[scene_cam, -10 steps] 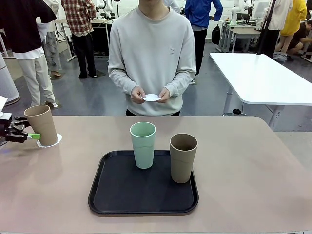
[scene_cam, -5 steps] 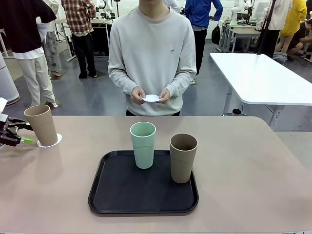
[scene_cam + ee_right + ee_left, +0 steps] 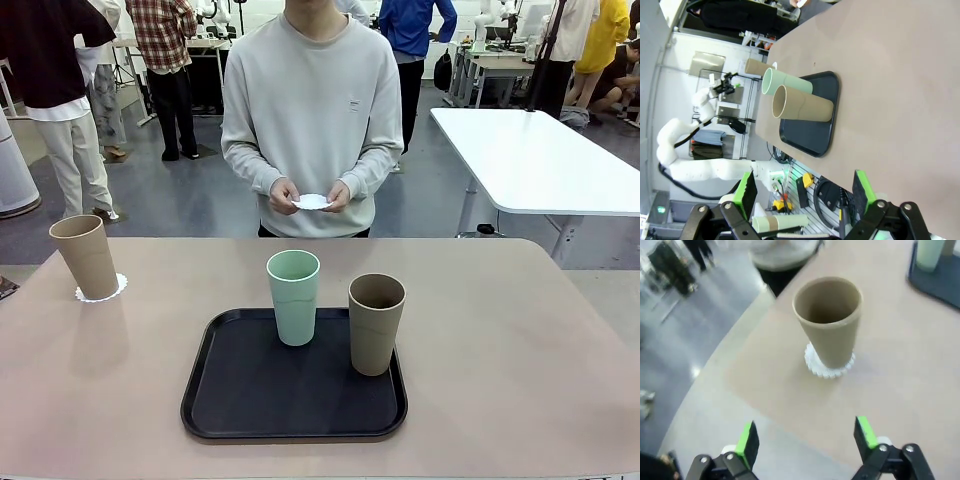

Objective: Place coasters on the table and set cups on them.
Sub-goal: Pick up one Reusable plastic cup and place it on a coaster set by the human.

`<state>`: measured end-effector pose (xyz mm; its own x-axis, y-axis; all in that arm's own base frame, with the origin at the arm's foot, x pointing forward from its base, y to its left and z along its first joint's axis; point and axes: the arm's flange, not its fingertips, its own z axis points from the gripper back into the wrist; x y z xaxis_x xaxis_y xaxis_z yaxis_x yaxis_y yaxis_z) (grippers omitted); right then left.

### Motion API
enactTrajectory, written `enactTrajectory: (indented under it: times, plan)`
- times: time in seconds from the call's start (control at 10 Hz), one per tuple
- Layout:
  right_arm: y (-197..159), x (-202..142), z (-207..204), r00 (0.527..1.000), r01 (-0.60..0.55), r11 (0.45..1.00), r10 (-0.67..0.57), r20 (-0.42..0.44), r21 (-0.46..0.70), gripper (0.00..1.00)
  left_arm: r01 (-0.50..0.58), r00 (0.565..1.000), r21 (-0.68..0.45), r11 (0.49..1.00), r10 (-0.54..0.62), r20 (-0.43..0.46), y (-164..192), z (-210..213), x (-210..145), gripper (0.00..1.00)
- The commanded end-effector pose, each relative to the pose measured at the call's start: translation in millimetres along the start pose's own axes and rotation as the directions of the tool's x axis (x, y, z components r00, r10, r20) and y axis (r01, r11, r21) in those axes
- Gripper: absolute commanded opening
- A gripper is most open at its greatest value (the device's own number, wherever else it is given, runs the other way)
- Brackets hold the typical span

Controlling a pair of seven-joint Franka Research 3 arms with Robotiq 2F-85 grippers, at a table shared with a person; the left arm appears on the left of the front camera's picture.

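Note:
A tan cup [image 3: 85, 256] stands upright on a lacy white coaster [image 3: 101, 288] at the table's [image 3: 500, 350] far left. In the left wrist view that cup [image 3: 829, 322] and its coaster [image 3: 827, 367] lie ahead of my left gripper [image 3: 806, 437], which is open, empty and well back from them. A mint cup [image 3: 293, 296] and a second tan cup [image 3: 376, 322] stand on the black tray [image 3: 230, 400]. The person holds another coaster [image 3: 313, 201] in both hands. My right gripper [image 3: 803, 192] is open and empty, off the table's side, with the tan cup [image 3: 802, 106] and mint cup [image 3: 787, 86] far ahead.
A white table [image 3: 540, 160] stands behind on the right, beyond the tan table's edge. The person stands at the far edge in the middle. Other people move about in the background. Bare tabletop lies left and right of the tray.
My left gripper has drawn back leftward from the tan cup and left the front view. The cup stays on its coaster. The person's hands have not moved.

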<state>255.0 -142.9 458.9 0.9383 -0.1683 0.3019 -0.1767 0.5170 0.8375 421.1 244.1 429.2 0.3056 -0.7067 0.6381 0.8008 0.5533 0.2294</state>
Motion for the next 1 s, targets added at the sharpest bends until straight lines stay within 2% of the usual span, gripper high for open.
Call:
enactTrajectory:
  times: [0.0, 0.1, 0.2, 0.4, 0.6, 0.7, 0.9]
  plan:
    - [0, 1, -1, 1.0, -0.007, 1.0, 0.007, 0.001, 0.018, 1.0, 0.036, 0.97, -0.089, 0.995, -0.057, -0.238, -60, 26, 28, 1.0]
    - [0, 1, -1, 1.0, -0.007, 1.0, 0.007, 0.001, 0.018, 1.0, 0.025, 0.947, -0.136, 0.99, -0.068, -0.315, -80, 31, 39, 1.0]
    - [0, 1, -1, 1.0, -0.007, 1.0, 0.007, 0.001, 0.018, 1.0, 0.026, 0.936, -0.137, 0.99, -0.072, -0.345, -94, 33, 54, 1.0]
    - [0, 1, -1, 1.0, -0.007, 1.0, 0.007, 0.001, 0.018, 1.0, -0.004, 0.949, -0.033, 0.999, -0.007, -0.315, -119, 19, 87, 1.0]
    - [0, 1, -1, 1.0, -0.007, 1.0, 0.007, 0.001, 0.018, 1.0, 0.014, 0.935, 0.076, 0.997, 0.014, -0.354, -142, 3, 123, 1.0]
    - [0, 1, -1, 1.0, -0.007, 1.0, 0.007, 0.001, 0.018, 1.0, 0.005, 0.907, 0.053, 0.999, 0.017, -0.421, -150, -5, 139, 1.0]
    - [0, 1, -1, 1.0, -0.007, 1.0, 0.007, 0.001, 0.018, 1.0, -0.042, 0.881, 0.054, 0.998, 0.063, -0.469, -152, -22, 170, 1.0]
